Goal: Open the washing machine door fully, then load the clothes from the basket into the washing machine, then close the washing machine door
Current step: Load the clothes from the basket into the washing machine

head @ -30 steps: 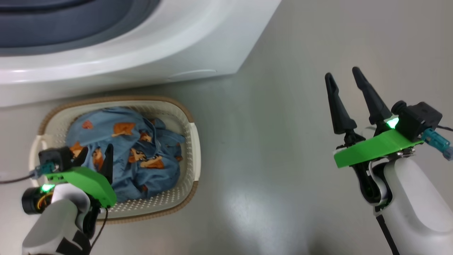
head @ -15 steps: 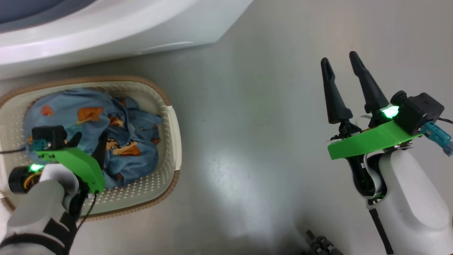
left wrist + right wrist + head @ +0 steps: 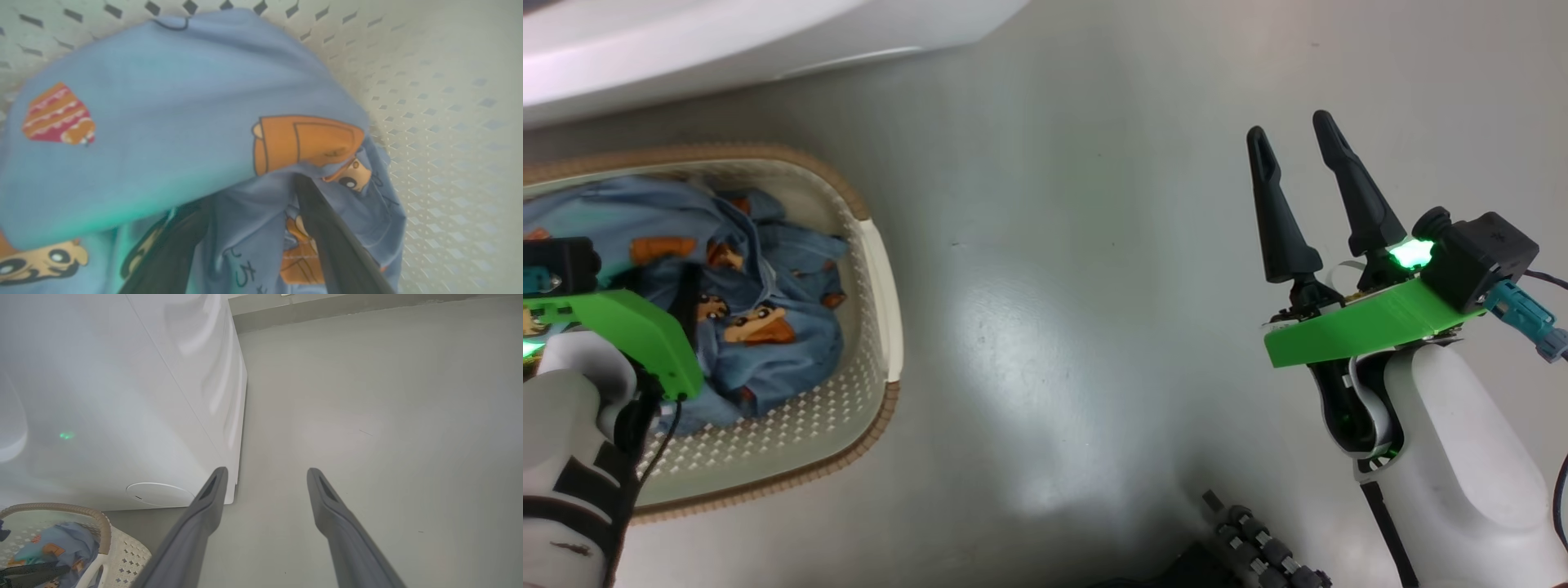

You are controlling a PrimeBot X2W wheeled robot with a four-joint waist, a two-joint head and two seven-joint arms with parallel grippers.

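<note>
The cream perforated basket stands on the floor at the left, in front of the white washing machine. Light blue clothes printed with orange cartoon faces lie heaped in it. My left gripper reaches down into the heap. In the left wrist view the left gripper is open, both dark fingers pushed into folds of the clothes, with cloth between them. My right gripper is open over bare floor at the right, holding nothing. The washing machine door is out of view.
The right wrist view shows the right gripper near the washing machine's front corner, with a round white flap low on its face and the basket below. A dark ribbed part lies at the bottom edge.
The head camera has moved, so basket and machine slide left and up in its picture. My left fingers have sunk deeper into the clothes. Both grippers stay open.
</note>
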